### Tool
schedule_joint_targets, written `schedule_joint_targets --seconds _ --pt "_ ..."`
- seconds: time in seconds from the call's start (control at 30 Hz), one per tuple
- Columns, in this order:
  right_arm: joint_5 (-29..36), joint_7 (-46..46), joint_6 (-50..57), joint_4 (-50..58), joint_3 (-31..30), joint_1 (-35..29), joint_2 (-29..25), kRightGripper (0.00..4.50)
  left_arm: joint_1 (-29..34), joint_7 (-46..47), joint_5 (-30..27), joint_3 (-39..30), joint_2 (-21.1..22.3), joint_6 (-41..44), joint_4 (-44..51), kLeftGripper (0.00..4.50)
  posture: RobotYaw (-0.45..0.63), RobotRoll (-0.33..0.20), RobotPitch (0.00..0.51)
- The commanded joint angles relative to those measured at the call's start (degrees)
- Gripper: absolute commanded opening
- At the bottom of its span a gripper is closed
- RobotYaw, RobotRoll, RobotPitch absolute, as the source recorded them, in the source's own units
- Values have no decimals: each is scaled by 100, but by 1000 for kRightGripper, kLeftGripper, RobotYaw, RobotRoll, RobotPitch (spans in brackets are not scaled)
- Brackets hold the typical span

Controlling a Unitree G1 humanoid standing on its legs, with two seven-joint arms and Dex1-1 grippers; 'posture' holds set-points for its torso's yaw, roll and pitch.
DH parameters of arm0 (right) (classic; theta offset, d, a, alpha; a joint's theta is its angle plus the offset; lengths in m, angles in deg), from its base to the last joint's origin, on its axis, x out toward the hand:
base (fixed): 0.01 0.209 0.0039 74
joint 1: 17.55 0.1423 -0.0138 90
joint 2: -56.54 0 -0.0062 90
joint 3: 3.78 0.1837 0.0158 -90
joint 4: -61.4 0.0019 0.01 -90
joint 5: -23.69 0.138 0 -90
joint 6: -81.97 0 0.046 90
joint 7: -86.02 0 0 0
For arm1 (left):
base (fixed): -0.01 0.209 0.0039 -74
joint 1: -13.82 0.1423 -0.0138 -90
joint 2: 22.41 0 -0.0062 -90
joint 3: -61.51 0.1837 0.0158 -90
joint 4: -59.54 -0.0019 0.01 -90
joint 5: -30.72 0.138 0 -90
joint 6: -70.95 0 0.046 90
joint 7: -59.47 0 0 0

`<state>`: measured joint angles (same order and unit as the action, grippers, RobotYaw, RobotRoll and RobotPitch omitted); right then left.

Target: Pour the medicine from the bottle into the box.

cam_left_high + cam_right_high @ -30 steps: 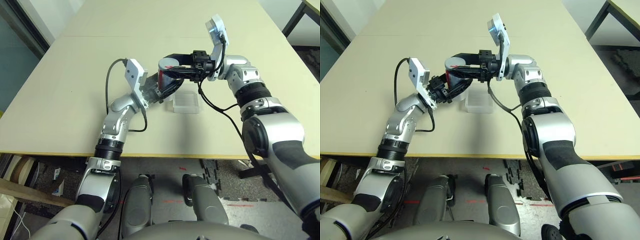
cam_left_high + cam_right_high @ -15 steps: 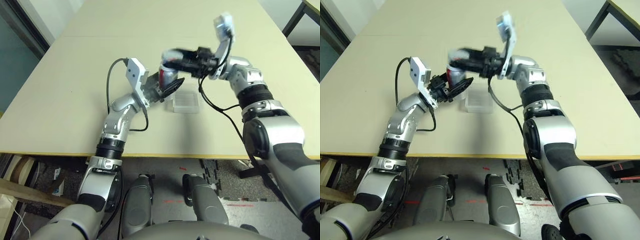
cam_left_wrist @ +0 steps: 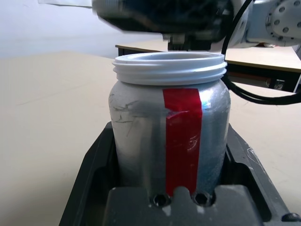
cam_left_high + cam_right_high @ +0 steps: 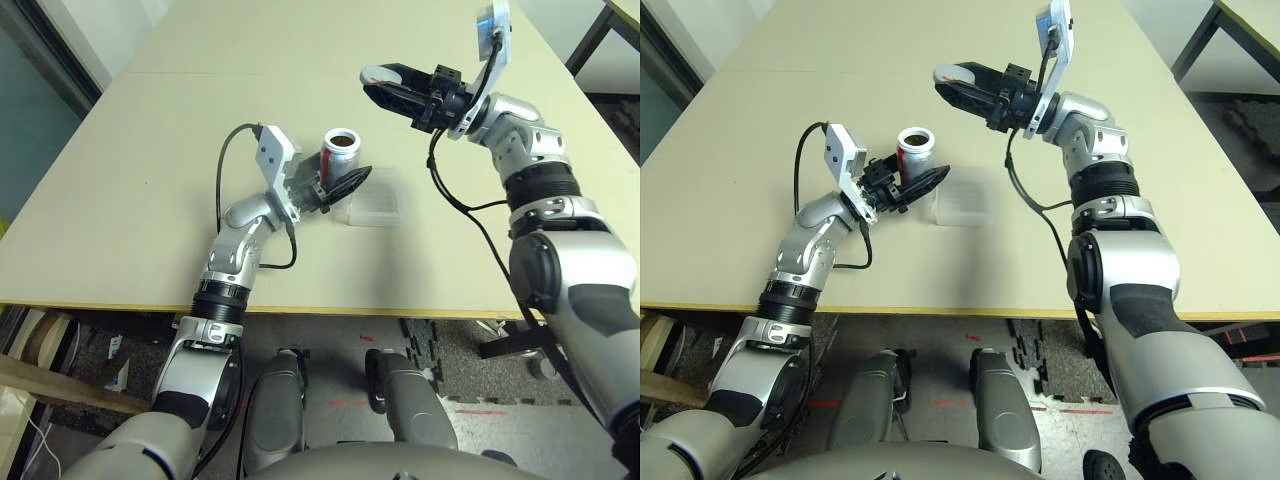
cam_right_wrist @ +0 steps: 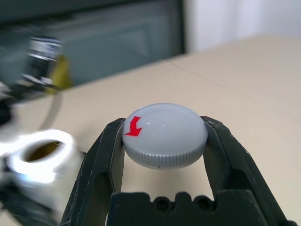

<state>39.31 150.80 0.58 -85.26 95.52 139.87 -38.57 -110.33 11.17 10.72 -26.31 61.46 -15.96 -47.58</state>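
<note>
Table (image 4: 200,250) bare toward far edge; left pincer (image 3: 171,155) clamped on bottle (image 3: 141,136), right pincer (image 5: 164,141) on cap (image 5: 174,129).

There was one silver-grey cylindrical metal bottle (image 4: 341,165) with one red stripe (image 3: 182,136) down its side and one white, threaded, round rim (image 3: 170,70). There was one round, light-grey, ridge-edged cap (image 5: 164,134) (with one small red arrow (image 5: 134,127) on top). One shallow, roughly square, clear plastic box (image 4: 374,208) made up the count of boxes. Tables came to two: one broad, pale cream, flat surface (image 4: 150,210) and one pale-topped, dark-framed table (image 4: 1250,30) beyond it. White, flat, upright brackets (image 4: 272,158) numbered two as well, one on each arm.
</note>
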Motion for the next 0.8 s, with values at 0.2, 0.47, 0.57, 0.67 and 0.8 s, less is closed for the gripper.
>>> schedule_joint_targets --seconds 0.2,0.47,0.57,0.67,0.8 --pt "-629 -1034 102 150 -263 -462 -592 2584 -68 33 46 -42 3 -118 -191 2707 -57 0 161" --pt "-1212 -1385 108 545 -662 -968 -1241 2584 -169 16 61 -110 24 -205 -345 2707 -54 0 156" --pt "-1356 -1483 191 572 -718 -1110 -1492 2584 -178 11 60 -124 33 -223 -362 2707 -55 0 153" --pt "-1491 -1528 248 556 -764 -1201 -1691 2584 -177 8 64 -124 38 -248 -376 2707 -57 0 151" --pt "-1711 -1535 300 501 -906 -1263 -1886 2584 -222 10 68 -136 44 -286 -447 2707 -62 0 152"
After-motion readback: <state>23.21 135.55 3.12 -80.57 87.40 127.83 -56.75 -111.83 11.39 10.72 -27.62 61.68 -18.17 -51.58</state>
